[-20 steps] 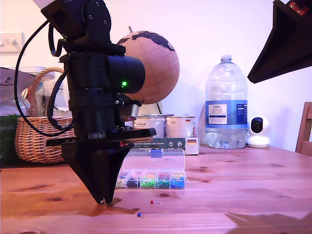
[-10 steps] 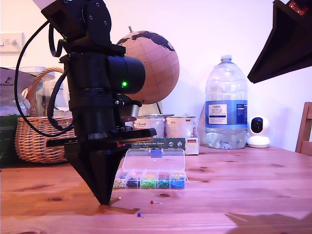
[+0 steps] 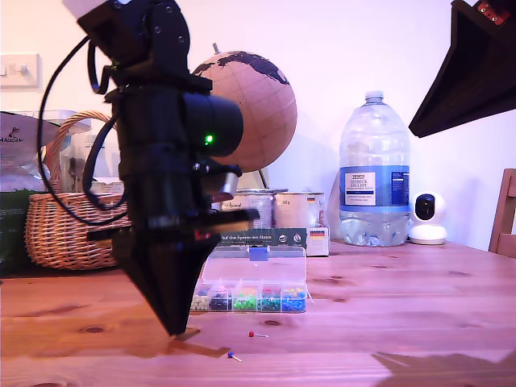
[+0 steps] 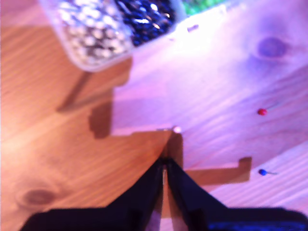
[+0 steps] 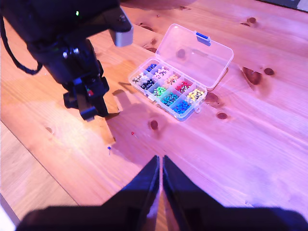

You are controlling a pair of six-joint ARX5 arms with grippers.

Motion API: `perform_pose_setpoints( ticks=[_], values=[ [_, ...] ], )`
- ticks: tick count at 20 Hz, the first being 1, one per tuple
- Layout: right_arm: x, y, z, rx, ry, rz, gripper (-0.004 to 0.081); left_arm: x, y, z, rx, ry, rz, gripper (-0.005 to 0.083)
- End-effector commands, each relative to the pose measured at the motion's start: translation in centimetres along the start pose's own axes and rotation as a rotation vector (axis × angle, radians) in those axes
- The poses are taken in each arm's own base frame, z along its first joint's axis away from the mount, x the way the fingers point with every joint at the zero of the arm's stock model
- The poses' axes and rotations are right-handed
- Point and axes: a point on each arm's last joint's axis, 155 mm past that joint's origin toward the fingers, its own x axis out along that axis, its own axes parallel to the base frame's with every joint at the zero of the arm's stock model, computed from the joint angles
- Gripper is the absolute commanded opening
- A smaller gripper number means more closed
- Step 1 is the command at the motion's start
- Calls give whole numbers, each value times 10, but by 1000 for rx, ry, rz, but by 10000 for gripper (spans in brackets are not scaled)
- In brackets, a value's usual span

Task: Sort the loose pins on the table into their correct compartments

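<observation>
The table is made of reddish-brown wood, its grain and dark knots shown under a smooth, faintly glossy finish. The compartment box is formed of clear, shiny plastic. A woven wicker basket is seen at the exterior view's left, and glossy transparent plastic forms the water bottle.

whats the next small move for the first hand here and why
Probably lift my first hand a little, open it and realign over the white pin. Its jaws look shut with nothing visibly between them, and that pin lies on the table just beyond the tips, near the white compartment of the clear box. The wrist view is blurred, so this is tentative.
</observation>
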Motion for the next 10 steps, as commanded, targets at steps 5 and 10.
perform_pose_setpoints(
  ticks=[5,10],
  values=[
    [3,2,-2,8,-3,9,-13,-33,2,22,76,-15,-25,-19],
    [3,2,-1,6,-5,9,-13,-55,5,70,129,-188,-34,-19]
  ],
)
